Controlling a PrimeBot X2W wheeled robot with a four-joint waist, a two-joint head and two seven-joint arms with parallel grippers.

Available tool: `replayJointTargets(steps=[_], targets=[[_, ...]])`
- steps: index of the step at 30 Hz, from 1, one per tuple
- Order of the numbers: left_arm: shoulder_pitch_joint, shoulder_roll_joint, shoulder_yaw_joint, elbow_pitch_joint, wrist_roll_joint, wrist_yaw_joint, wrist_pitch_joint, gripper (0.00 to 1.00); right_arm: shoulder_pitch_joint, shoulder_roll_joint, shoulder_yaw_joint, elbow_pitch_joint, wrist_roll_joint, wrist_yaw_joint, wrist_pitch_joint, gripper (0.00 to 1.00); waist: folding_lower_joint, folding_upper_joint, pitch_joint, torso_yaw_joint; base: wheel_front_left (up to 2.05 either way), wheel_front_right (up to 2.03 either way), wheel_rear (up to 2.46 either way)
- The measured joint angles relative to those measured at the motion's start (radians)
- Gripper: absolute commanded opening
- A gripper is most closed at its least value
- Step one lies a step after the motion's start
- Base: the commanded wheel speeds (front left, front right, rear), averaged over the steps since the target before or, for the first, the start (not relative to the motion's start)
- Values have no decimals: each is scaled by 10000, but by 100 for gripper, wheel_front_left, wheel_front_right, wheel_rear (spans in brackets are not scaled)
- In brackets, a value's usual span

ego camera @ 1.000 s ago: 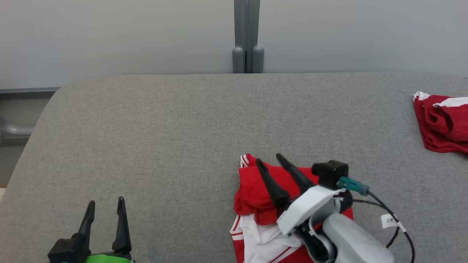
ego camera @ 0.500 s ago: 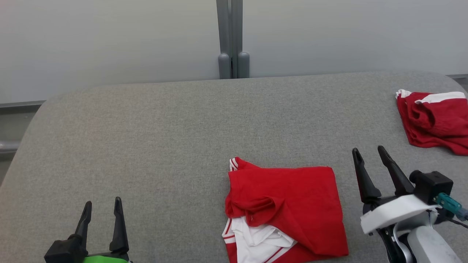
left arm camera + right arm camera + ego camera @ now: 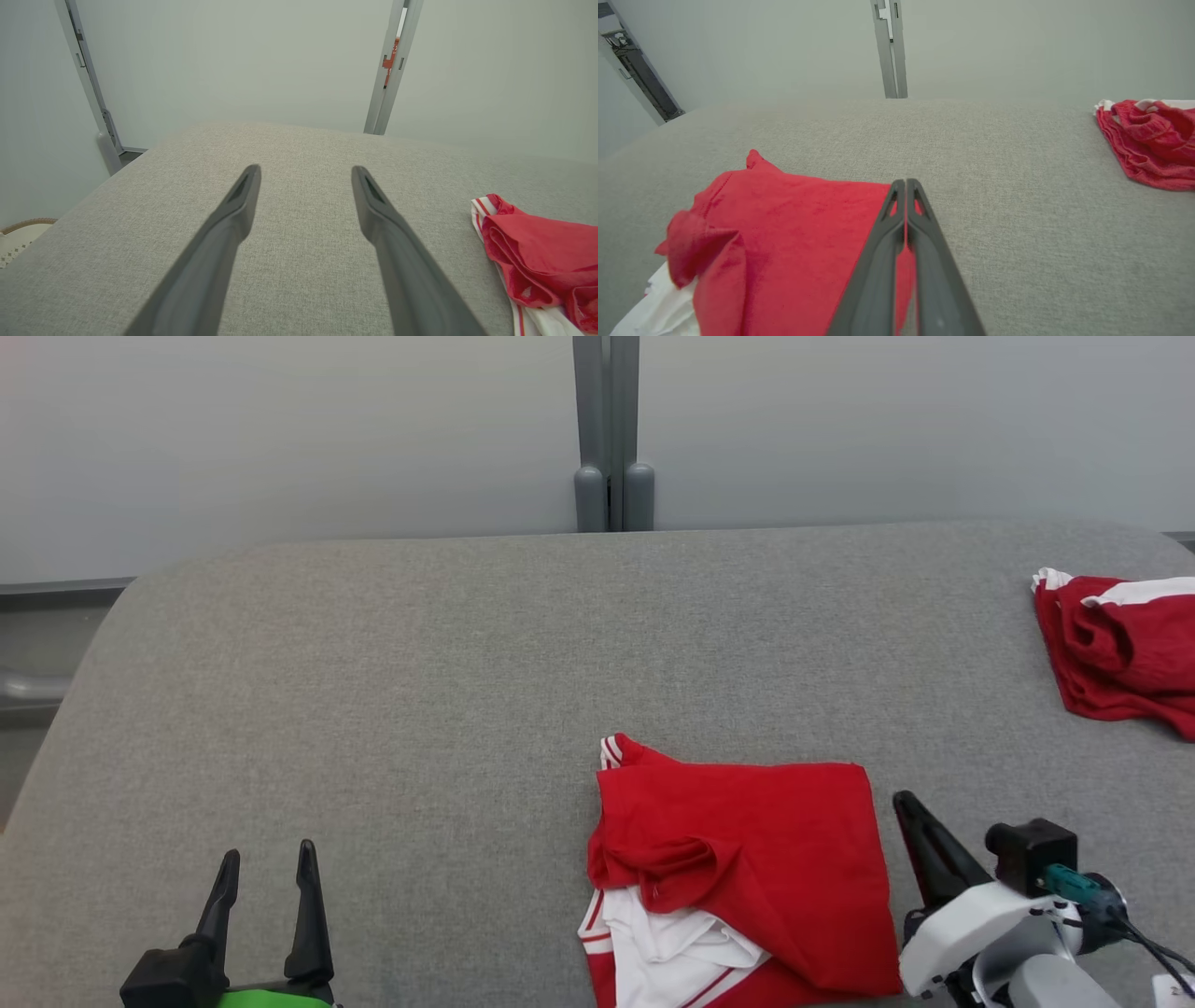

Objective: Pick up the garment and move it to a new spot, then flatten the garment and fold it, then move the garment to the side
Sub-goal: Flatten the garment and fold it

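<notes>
The garment (image 3: pixel 747 859) is a red shirt with white trim, lying folded near the front edge of the grey padded table (image 3: pixel 420 691). It also appears at the right of the left wrist view as the garment (image 3: pixel 537 247) and at the lower left of the right wrist view as the garment (image 3: pixel 784 224). My right gripper (image 3: pixel 904 800) sits just off its right edge, fingers pressed together with nothing held. In the right wrist view the right gripper (image 3: pixel 906 181) has its tips over the cloth's far right corner. My left gripper (image 3: pixel 266 854) stands open at the lower left, well away; the left wrist view shows the left gripper (image 3: pixel 303 170) over bare table.
A second red and white garment (image 3: pixel 1120 644) lies bunched at the table's far right edge, also seen as the bunched garment (image 3: pixel 1148 144). A grey post (image 3: pixel 611 429) rises behind the table against a pale wall. The table's left corner is rounded.
My right gripper left the top of the garment, moved off to its right side, drew back toward me and went from open to shut. The head camera shifted a little. The left gripper stayed put.
</notes>
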Motion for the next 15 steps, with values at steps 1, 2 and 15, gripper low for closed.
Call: replayJointTargets(steps=[1,2,15], targets=[[-11,2,-2,2,2,-21,0,100,-181,-6,244,226,-12,0,-2,0,0,0,18,48,0,0,0],[-23,0,-12,4,2,-25,0,100,-339,0,512,472,-69,0,-2,0,0,0,33,101,0,0,0],[-147,0,-211,138,75,-111,0,100,-980,500,2336,2579,589,0,-2,0,0,0,256,819,0,0,0]])
